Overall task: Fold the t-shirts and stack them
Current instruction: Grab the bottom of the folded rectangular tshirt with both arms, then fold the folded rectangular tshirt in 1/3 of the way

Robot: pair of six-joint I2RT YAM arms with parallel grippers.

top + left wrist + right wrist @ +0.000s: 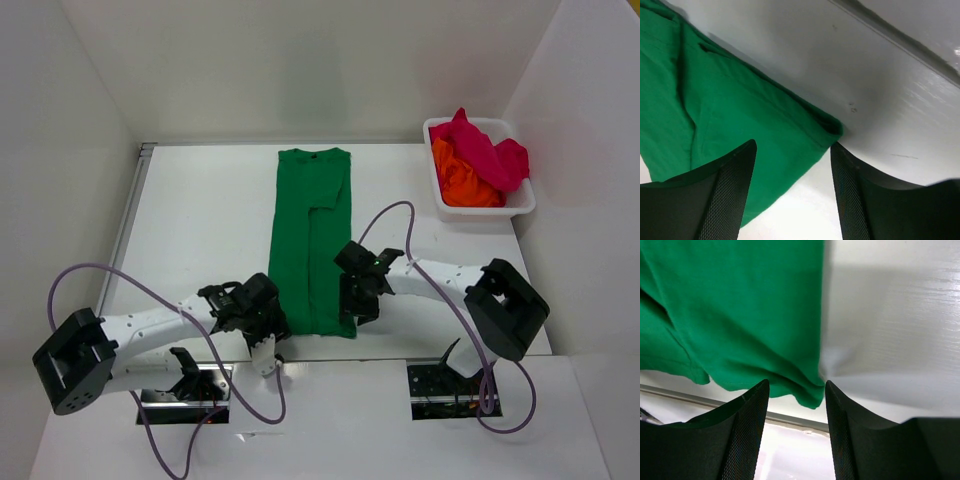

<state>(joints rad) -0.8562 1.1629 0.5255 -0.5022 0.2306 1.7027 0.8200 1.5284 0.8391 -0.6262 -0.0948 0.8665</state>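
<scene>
A green t-shirt [311, 240] lies flat in the middle of the table, folded into a long narrow strip that runs from the back towards the arms. My left gripper [272, 325] sits at its near left corner, jaws open, with the green hem [790, 135] lying between the fingers [727, 195] and not pinched. At the near right corner my right gripper [357, 300] is open too, and the cloth corner [810, 392] sits between its fingertips. An orange t-shirt [463, 182] and a magenta-red t-shirt [485, 150] lie crumpled in the basket.
The white plastic basket [520, 205] stands at the back right, close to the right wall. White walls enclose the table on three sides. The table's front edge [790, 420] runs just below the shirt's near end. Cables loop from both arms.
</scene>
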